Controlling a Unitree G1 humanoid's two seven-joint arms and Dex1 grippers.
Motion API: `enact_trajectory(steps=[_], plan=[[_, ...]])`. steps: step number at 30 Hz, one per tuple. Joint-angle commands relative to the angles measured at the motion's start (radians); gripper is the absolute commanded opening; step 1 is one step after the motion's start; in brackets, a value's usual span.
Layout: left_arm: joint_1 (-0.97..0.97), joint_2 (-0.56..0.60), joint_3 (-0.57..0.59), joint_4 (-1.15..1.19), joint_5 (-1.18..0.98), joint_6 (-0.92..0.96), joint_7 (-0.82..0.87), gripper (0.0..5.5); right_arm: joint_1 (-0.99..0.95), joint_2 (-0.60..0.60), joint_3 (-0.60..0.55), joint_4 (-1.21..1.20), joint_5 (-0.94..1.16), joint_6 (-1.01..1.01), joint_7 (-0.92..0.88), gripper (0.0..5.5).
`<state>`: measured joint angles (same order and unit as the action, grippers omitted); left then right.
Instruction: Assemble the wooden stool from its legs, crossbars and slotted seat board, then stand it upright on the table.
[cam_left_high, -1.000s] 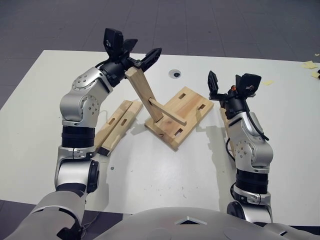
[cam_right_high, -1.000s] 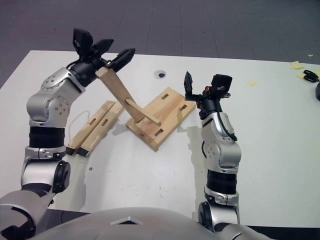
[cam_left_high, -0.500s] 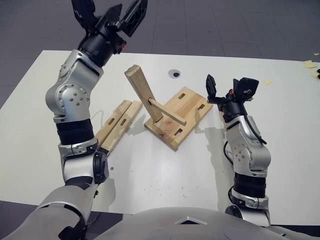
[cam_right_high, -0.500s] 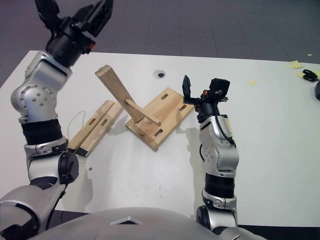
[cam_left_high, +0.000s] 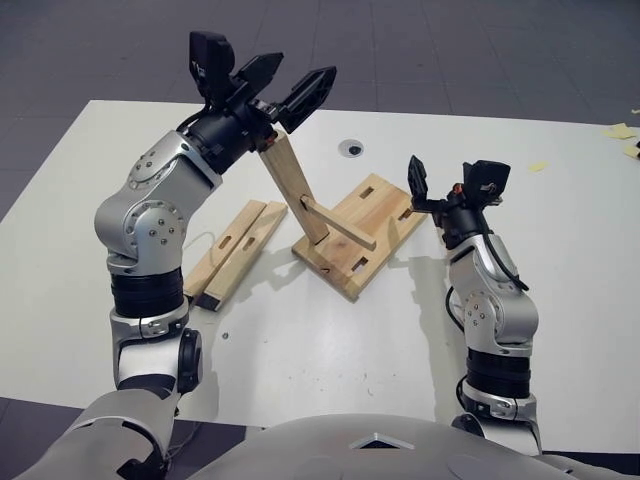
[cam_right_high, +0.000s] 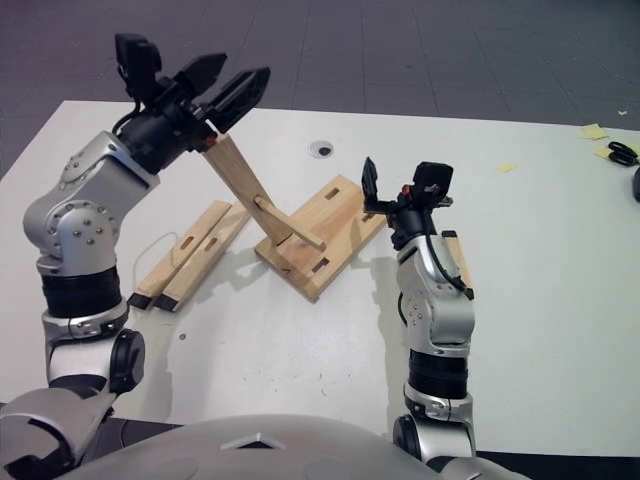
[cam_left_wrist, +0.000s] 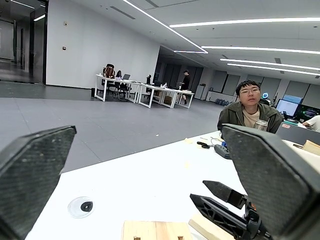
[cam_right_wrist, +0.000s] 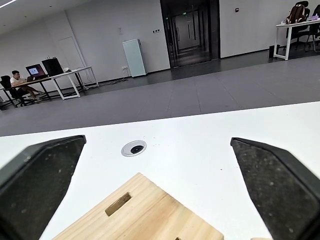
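Clearly, the pale wooden leg (cam_left_high: 296, 190) leans out of a slot in the pale slotted seat board (cam_left_high: 372, 230) on the white worktop (cam_left_high: 570, 270). The left pincer (cam_left_high: 292, 82) gapes, released, near the leg's top. The right pincer (cam_left_high: 432, 188), also spread, hovers beside the board's edge. Best pin the board first, then clamp the leg squarely and press it straight down, without levering.

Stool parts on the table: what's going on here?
The robot is partway through assembly. One leg, with a crossbar sticking out of it, leans in a slot of the seat board lying flat on the table. The left gripper hovers open at the leg's top; the right gripper is open beside the board. Two spare legs lie to the left.
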<state>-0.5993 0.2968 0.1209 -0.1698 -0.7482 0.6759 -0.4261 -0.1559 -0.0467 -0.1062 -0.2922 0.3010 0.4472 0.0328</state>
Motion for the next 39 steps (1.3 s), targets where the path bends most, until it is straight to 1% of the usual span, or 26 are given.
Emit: enact_trajectory(steps=[1, 4, 9, 13, 16, 21, 24, 28, 31, 33, 34, 35, 36, 39], plan=[[-0.007, -0.001, -0.007, 0.073, 0.009, 0.045, -0.001, 5.38, -0.005, -0.006, -0.009, 0.014, 0.001, 0.008, 0.002, 5.4], [-0.047, 0.012, 0.0, 0.097, 0.02, 0.032, -0.014, 5.38, -0.007, -0.003, -0.009, 0.028, -0.004, -0.002, 0.003, 5.4], [-0.148, 0.004, 0.055, 0.081, -0.032, 0.041, 0.006, 5.38, -0.009, 0.0, -0.009, 0.037, -0.005, -0.012, 0.002, 5.4], [-0.17, -0.004, 0.064, 0.039, -0.061, 0.059, 0.013, 5.38, -0.008, 0.003, -0.005, 0.04, -0.005, -0.018, 0.001, 5.4], [-0.113, 0.0, 0.031, 0.042, -0.045, 0.079, -0.002, 5.38, -0.008, 0.003, -0.005, 0.041, -0.006, -0.02, 0.001, 5.4], [0.061, 0.03, -0.088, 0.065, 0.045, 0.095, -0.049, 5.38, -0.006, 0.0, -0.002, 0.042, -0.009, -0.015, 0.003, 5.4], [0.039, 0.014, -0.061, 0.047, 0.012, 0.099, -0.039, 5.38, -0.003, -0.002, -0.006, 0.04, -0.008, -0.015, 0.003, 5.4], [-0.085, 0.007, 0.069, 0.054, -0.078, 0.087, 0.011, 5.38, 0.0, 0.002, -0.003, 0.04, -0.009, -0.018, 0.004, 5.4], [-0.202, 0.068, 0.212, 0.059, -0.186, 0.096, 0.046, 5.38, 0.009, 0.003, 0.002, 0.032, -0.009, -0.018, 0.006, 5.4], [-0.271, 0.139, 0.306, 0.101, -0.231, 0.098, 0.068, 5.38, 0.022, 0.004, 0.003, 0.025, -0.009, -0.018, 0.005, 5.4], [-0.278, 0.184, 0.329, 0.122, -0.227, 0.102, 0.059, 5.38, 0.03, 0.005, 0.004, 0.022, -0.011, -0.019, 0.004, 5.4], [-0.241, 0.243, 0.317, 0.136, -0.188, 0.112, 0.024, 5.38, 0.037, 0.007, 0.004, 0.018, -0.01, -0.019, 0.002, 5.4], [-0.178, 0.302, 0.277, 0.139, -0.143, 0.127, -0.03, 5.38, 0.044, 0.009, 0.004, 0.015, -0.011, -0.021, 0.0, 5.4], [0.077, 0.433, 0.127, 0.133, 0.005, 0.095, -0.198, 5.38, 0.058, 0.012, 0.004, 0.01, -0.013, -0.024, -0.003, 5.4]])
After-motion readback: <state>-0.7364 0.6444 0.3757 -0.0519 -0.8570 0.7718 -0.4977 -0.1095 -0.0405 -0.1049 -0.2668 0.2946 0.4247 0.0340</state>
